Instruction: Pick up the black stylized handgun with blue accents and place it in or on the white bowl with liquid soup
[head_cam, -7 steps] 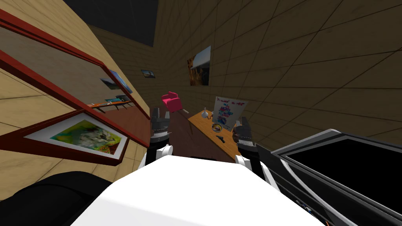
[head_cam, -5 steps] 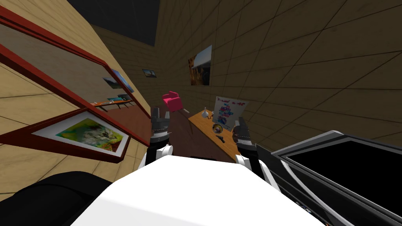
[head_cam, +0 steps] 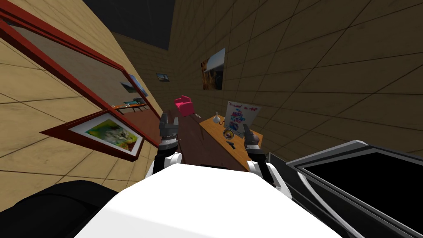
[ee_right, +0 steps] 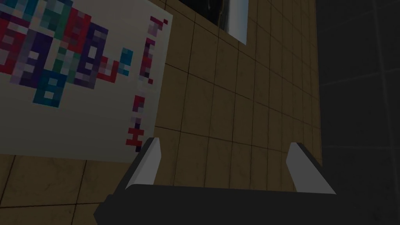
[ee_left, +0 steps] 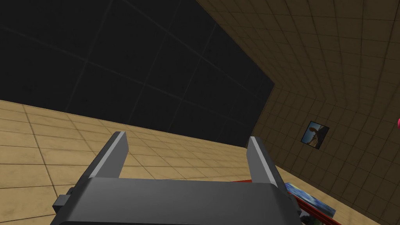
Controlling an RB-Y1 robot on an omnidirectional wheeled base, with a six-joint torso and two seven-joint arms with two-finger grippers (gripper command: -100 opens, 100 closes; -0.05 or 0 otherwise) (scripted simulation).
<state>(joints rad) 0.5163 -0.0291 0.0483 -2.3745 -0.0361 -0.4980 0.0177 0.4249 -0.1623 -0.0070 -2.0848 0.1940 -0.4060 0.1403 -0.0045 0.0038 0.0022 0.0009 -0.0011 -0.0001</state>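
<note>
Counts four of the things on one orange surface (head_cam: 212,132): one dark gun (head_cam: 231,145) lying near the close end, one bowl (head_cam: 228,133) just beyond it and apart from it with a yellowish filling too small to read, one white flask-like piece (head_cam: 215,119) farther back, and one lettered board (head_cam: 240,117) standing against the wall. Holds the left end effector (head_cam: 169,120) raised off the surface's side and the right end effector (head_cam: 248,131) raised near the gun, two in all, each empty with its two fingers spread wide apart. Finds one pink armchair (head_cam: 183,106) past the far end.
</note>
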